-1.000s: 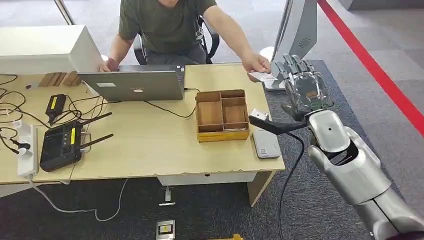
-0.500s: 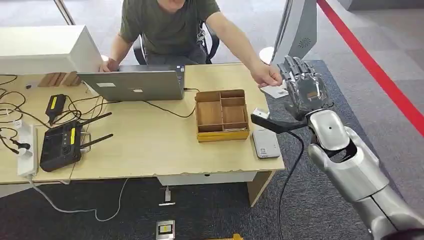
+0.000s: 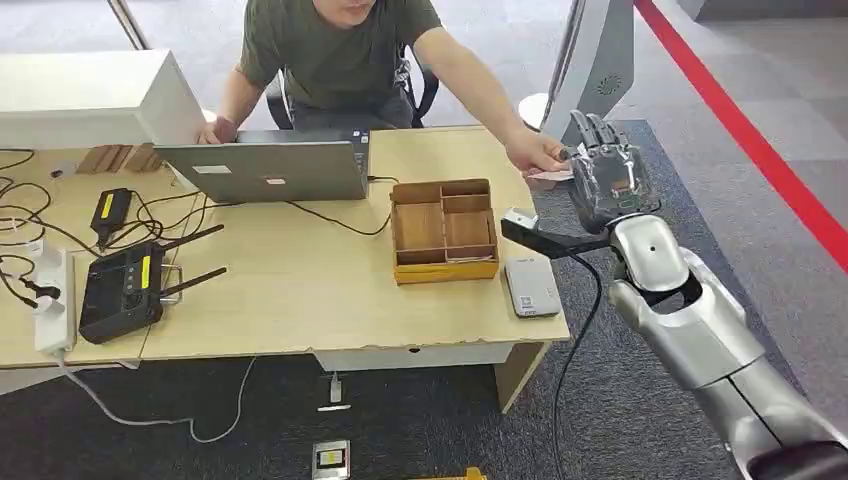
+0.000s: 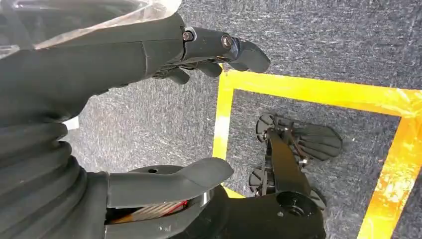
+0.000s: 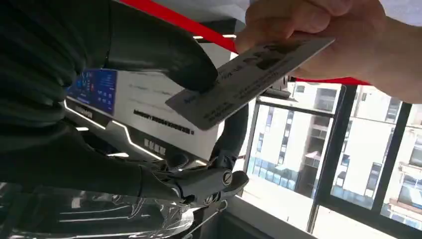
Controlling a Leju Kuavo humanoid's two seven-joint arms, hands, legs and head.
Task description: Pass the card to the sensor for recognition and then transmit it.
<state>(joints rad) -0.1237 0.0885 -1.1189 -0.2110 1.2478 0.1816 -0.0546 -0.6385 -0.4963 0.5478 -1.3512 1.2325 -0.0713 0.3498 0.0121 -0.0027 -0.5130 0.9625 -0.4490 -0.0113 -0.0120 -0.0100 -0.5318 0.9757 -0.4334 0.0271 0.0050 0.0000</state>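
A person's hand (image 3: 535, 152) reaches over the table's far right corner and holds out a pale card (image 3: 548, 176). My right hand (image 3: 605, 180) is raised just right of it, fingers spread upward. In the right wrist view the card (image 5: 244, 79) stays pinched in the person's fingers (image 5: 318, 30). My thumb (image 5: 164, 50) touches its near edge, and my other fingers (image 5: 209, 181) stand apart from it. A grey-white card sensor (image 3: 531, 287) lies flat on the table's near right corner. My left hand (image 4: 149, 55) hangs over the carpet, fingers apart and holding nothing.
A wooden compartment box (image 3: 444, 230) sits left of the sensor. A laptop (image 3: 265, 170), a black controller (image 3: 125, 288), cables and a power strip (image 3: 52, 300) cover the table's left. A white kiosk (image 3: 600, 60) stands behind my right hand. Yellow floor tape (image 4: 224, 114) lies below the left hand.
The person's hand brought the card from the table's far corner over to my right hand. My right hand shifted slightly left towards the card.
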